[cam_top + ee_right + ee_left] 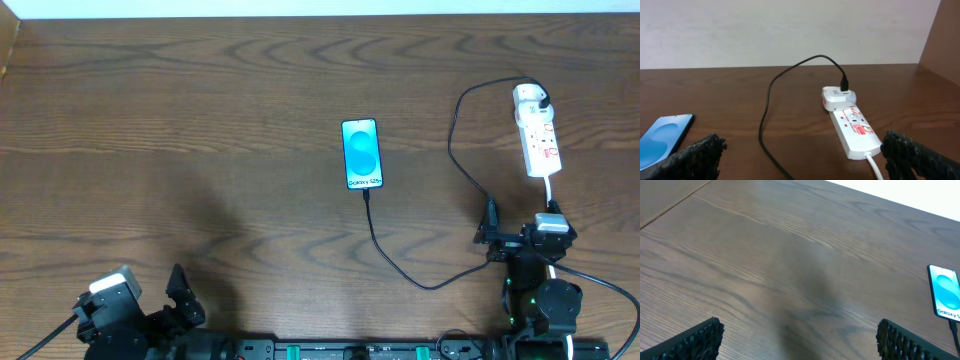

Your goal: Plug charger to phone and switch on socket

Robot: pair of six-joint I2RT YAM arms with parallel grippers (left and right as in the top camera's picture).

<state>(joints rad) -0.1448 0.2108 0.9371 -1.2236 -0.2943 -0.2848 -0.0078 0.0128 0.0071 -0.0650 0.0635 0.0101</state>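
Beyond right pincer (802,152): socket (852,130), well apart | left pincer (800,335) and right both released

Phone (361,153) lies flat, screen lit cyan. Black charger (450,140) runs from its near edge to the white socket (540,140), far end.

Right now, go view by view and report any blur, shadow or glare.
Overhead: even light, sharp, the phone screen bright, a faint shadow on the table left of centre. Left wrist: a soft dark shadow mid-table, left gripper fingers blurred at the bottom edge. Right wrist: socket sharp, right gripper fingers blurred.
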